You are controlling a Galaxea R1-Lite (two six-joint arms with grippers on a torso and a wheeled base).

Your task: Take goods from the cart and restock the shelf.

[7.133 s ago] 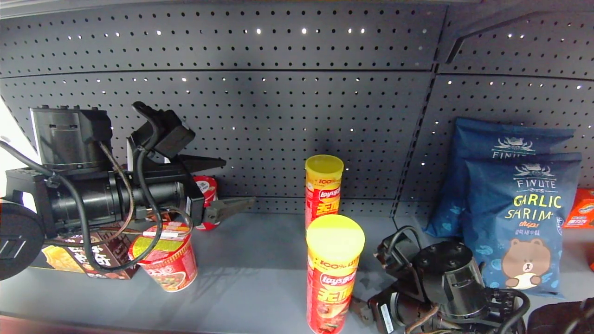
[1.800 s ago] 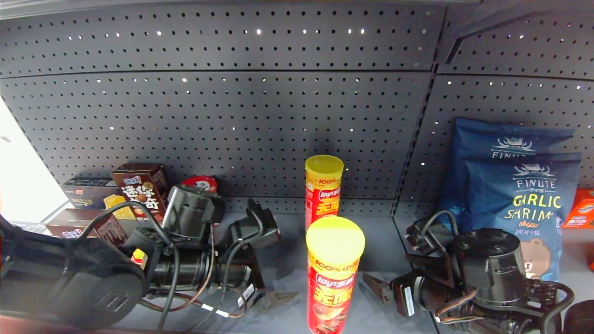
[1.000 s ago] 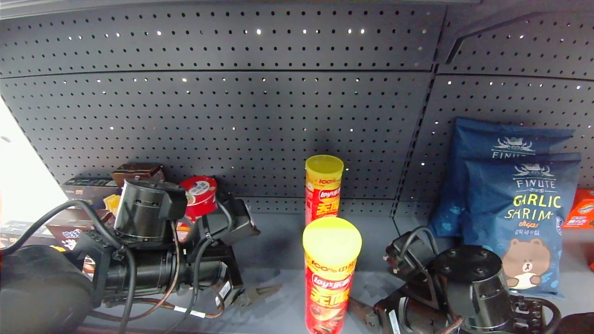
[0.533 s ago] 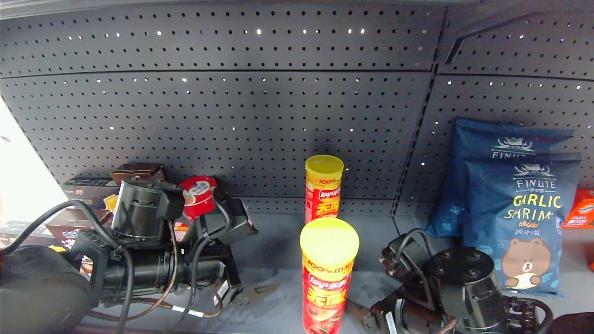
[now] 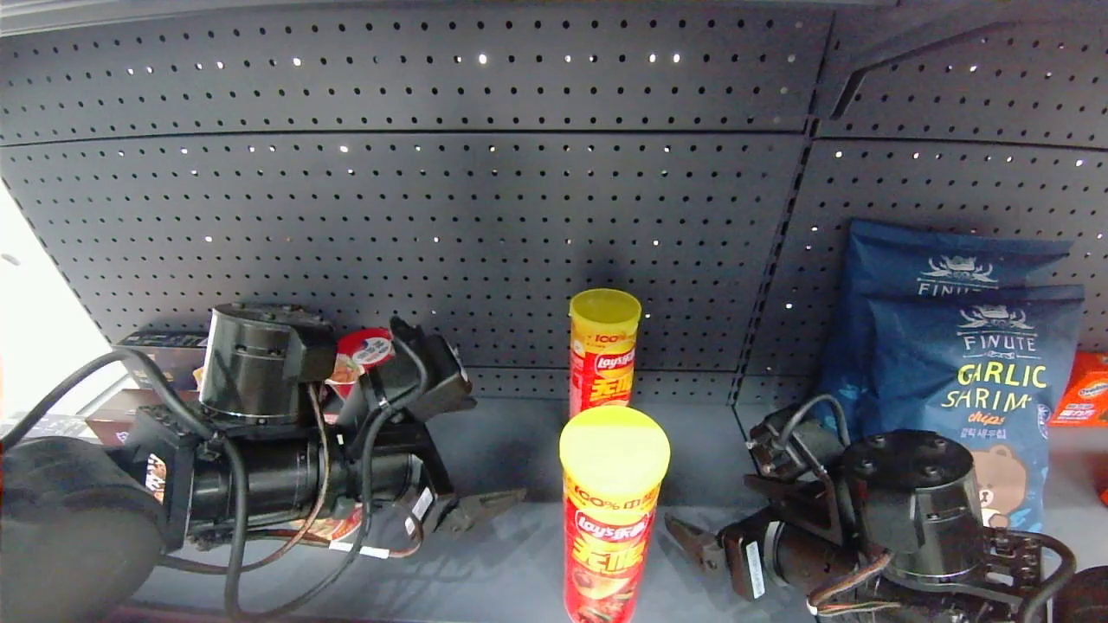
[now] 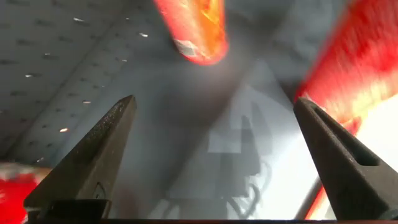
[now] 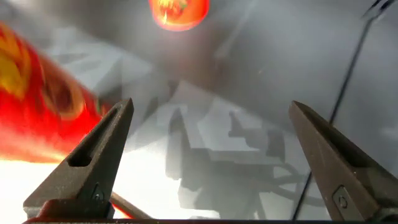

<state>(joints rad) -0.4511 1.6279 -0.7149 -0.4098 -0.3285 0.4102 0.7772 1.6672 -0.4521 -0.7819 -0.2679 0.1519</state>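
Observation:
Two red chip cans with yellow lids stand on the grey shelf (image 5: 519, 433): the front can (image 5: 613, 510) and the rear can (image 5: 603, 350) against the pegboard. My left gripper (image 6: 214, 102) is open and holds nothing. One of its fingers (image 5: 480, 508) lies low over the shelf, just left of the front can (image 6: 360, 68). My right gripper (image 7: 211, 104) is also open with nothing in it. One finger (image 5: 692, 543) points at the front can (image 7: 43, 112) from the right, without touching it.
A red noodle cup (image 5: 368, 350) shows behind the left arm, and another cup (image 5: 333, 528) lies under it. Dark snack boxes (image 5: 160, 342) stand at the far left. Blue chip bags (image 5: 969, 381) lean at the right, beside an orange box (image 5: 1086, 389).
The left arm has come down and its finger has come closer to the front can. The right arm has risen and moved right. The front can has shifted a little left since a second ago.

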